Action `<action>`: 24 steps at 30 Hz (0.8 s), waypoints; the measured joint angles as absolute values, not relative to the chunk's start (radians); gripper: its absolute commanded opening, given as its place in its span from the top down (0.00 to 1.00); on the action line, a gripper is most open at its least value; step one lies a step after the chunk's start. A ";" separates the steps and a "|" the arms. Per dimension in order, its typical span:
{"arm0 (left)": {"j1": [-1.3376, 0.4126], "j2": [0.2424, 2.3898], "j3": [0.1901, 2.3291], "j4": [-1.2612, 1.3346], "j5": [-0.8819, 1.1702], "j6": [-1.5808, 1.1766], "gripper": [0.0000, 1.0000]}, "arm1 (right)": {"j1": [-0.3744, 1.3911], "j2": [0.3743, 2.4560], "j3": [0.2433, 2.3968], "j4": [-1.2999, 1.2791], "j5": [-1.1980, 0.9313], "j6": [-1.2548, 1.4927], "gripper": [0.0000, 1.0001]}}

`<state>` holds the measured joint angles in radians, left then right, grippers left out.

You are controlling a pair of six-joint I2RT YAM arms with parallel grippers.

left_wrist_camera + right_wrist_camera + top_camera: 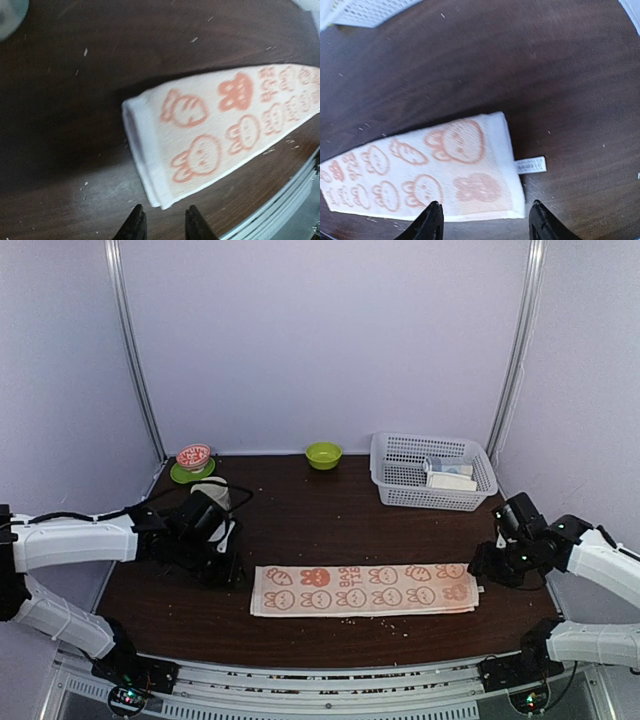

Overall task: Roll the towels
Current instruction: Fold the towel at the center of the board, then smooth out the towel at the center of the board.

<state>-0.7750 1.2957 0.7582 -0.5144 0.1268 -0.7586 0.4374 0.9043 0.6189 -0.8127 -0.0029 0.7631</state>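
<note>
One rabbit towel (pixel 364 590) flat; basket (pixel 400 496) contents indistinct.

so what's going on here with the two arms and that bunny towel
Two robot arms are set to roll the rabbit-print towel, which lies flat as a long folded strip near the front of the table. The left gripper is at its left end and the right gripper at its right end, both open and holding nothing. No part of the towel is rolled yet.
</note>
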 measured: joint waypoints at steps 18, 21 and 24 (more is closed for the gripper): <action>-0.849 1.716 0.873 -0.292 0.295 -0.710 1.00 | 0.606 1.192 0.640 -0.432 -0.115 0.853 0.54; -0.838 1.663 0.772 -0.184 0.294 -0.749 1.00 | 0.638 1.292 0.625 -0.398 -0.116 0.876 0.53; -0.838 1.605 0.681 -0.110 0.291 -0.789 1.00 | 0.644 1.363 0.635 -0.376 -0.117 0.880 0.48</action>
